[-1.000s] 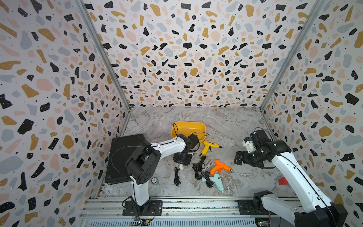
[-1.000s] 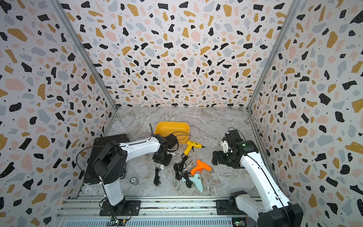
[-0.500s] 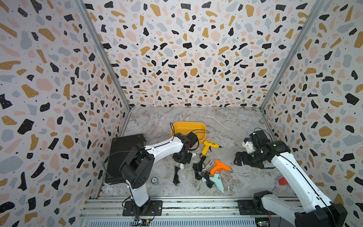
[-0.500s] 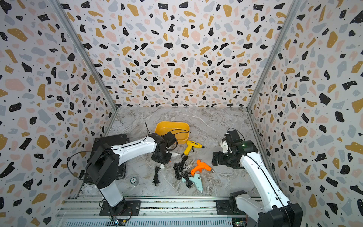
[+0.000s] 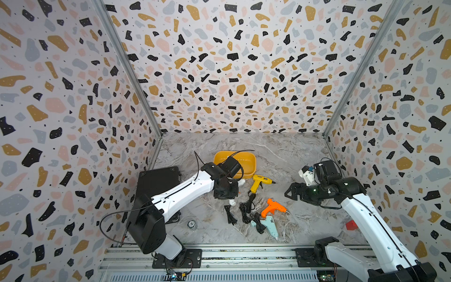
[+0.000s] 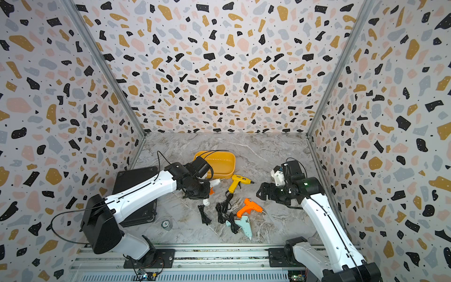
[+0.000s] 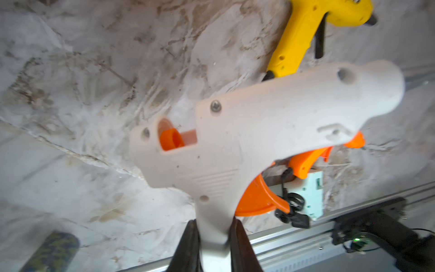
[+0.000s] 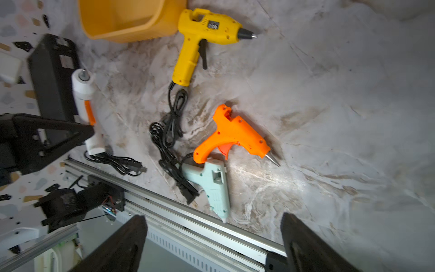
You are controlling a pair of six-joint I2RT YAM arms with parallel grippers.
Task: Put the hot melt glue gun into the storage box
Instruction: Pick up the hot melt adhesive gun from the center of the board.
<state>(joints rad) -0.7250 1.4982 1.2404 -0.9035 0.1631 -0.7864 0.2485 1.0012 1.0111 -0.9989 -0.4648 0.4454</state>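
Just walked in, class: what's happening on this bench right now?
The left end effector is shut on the handle of a white glue gun, close to the yellow-orange storage box, whose visible part holds no gun. The right end effector hangs open and holds nothing. A yellow glue gun, an orange glue gun and a mint glue gun lie on the marble table.

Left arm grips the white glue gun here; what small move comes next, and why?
Probably lift the white glue gun a little and swing it toward the storage box. The left end effector is shut on its handle, and the open box lies just beyond it.
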